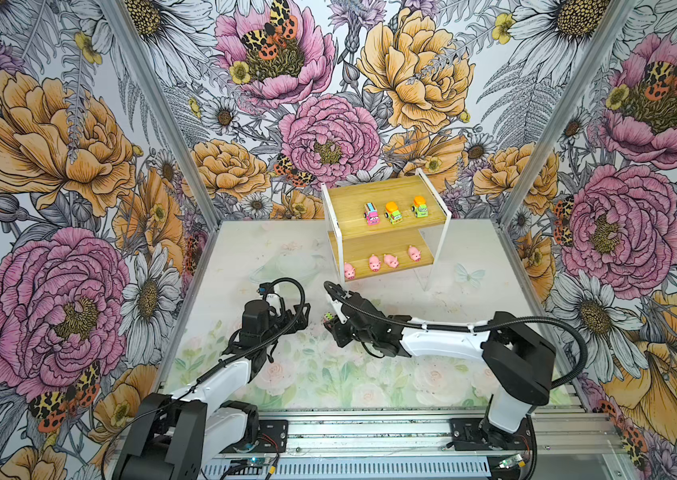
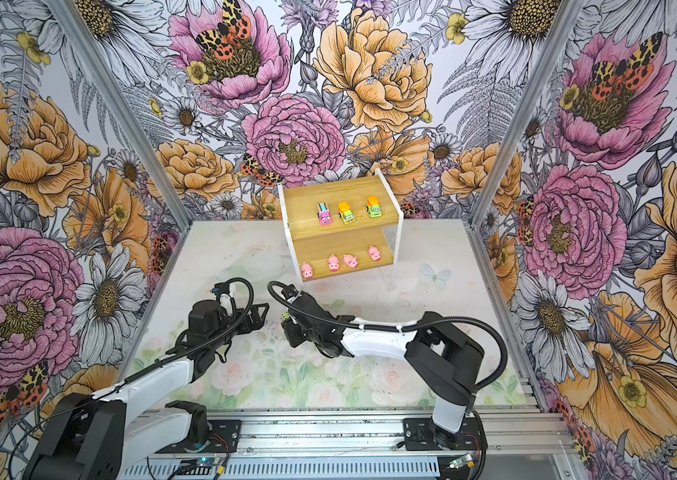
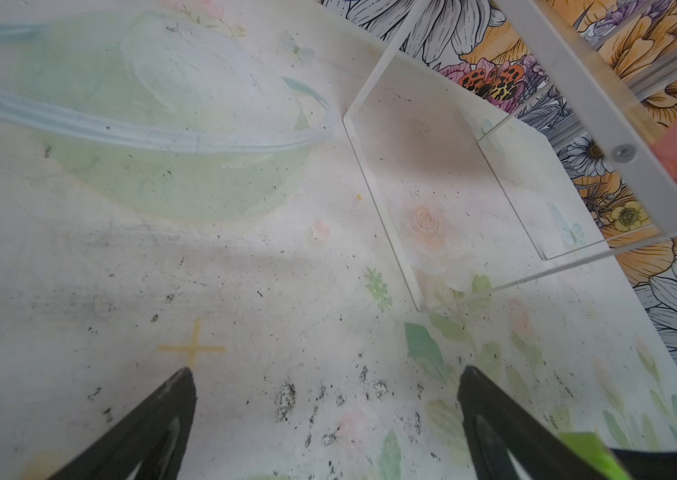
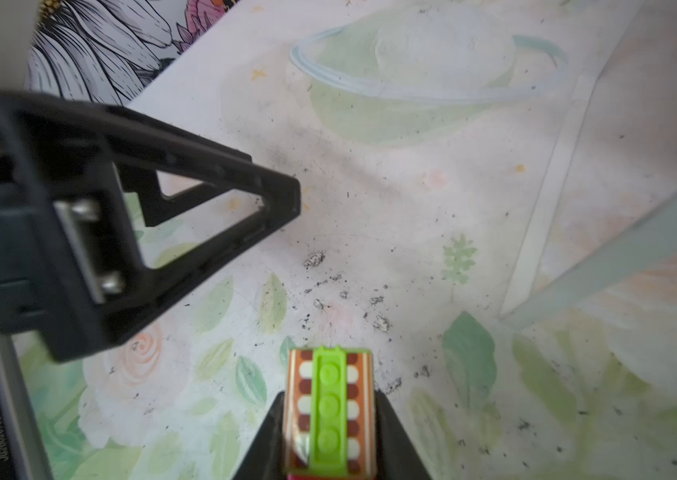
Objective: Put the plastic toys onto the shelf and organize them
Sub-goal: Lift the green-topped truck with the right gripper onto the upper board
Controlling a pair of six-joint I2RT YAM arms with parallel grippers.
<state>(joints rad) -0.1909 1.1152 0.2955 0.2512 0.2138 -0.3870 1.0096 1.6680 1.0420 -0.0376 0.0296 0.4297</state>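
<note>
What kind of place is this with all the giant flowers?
Probably a robot practice booth: printed flower walls, two robot arms on a metal rail, and a small shelf of toy cars and pigs.

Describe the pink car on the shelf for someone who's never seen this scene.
Find the two-tier wooden shelf; three toy cars stand in a row on its upper board. In both top views the pink car is leftmost. Its top is striped; its two neighbours are green-yellow with orange tops.
</note>
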